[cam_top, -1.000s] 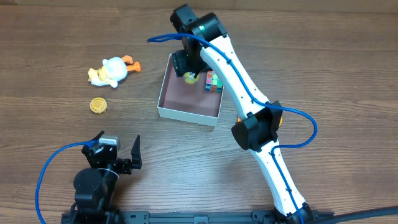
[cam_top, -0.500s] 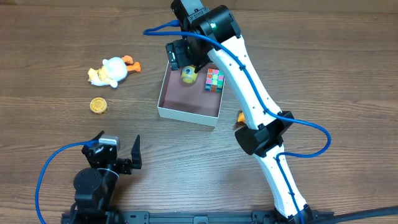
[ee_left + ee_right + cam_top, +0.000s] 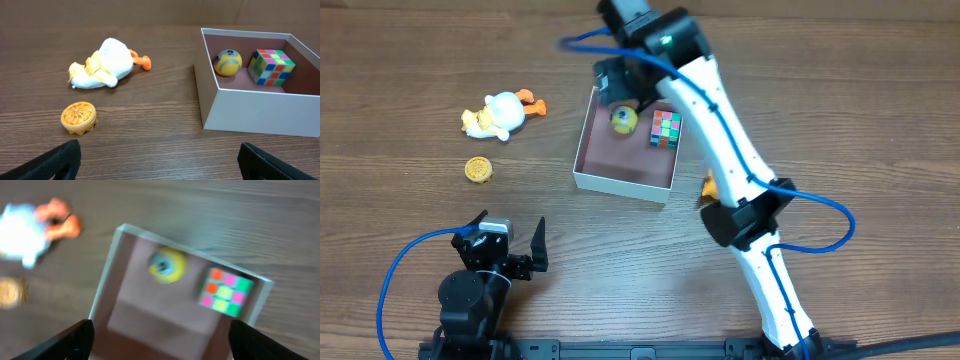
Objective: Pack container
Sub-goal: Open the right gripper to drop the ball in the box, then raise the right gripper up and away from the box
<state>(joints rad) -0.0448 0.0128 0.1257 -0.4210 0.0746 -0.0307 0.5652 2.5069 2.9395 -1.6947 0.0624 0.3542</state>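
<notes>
The container (image 3: 620,183), a white-walled square box with a pinkish-brown inside, stands mid-table; it also shows in the left wrist view (image 3: 250,117) and the right wrist view (image 3: 107,282). Inside lie a yellow ball (image 3: 624,121) (image 3: 227,62) (image 3: 167,266) and a colour cube (image 3: 666,129) (image 3: 271,66) (image 3: 226,292). My right gripper (image 3: 160,340) is open and empty, above the container's far side. My left gripper (image 3: 160,160) is open and empty, low near the front edge. A white duck toy (image 3: 498,114) (image 3: 104,65) and a round orange toy (image 3: 478,170) (image 3: 79,117) lie left of the container.
A small orange object (image 3: 706,185) shows right of the container, partly hidden by the right arm. The right arm stretches from the front right over the container's right side. Blue cables loop beside both arms.
The right gripper has let go of the yellow ball, which now lies in the container, and has risen and drawn back toward the far side.
</notes>
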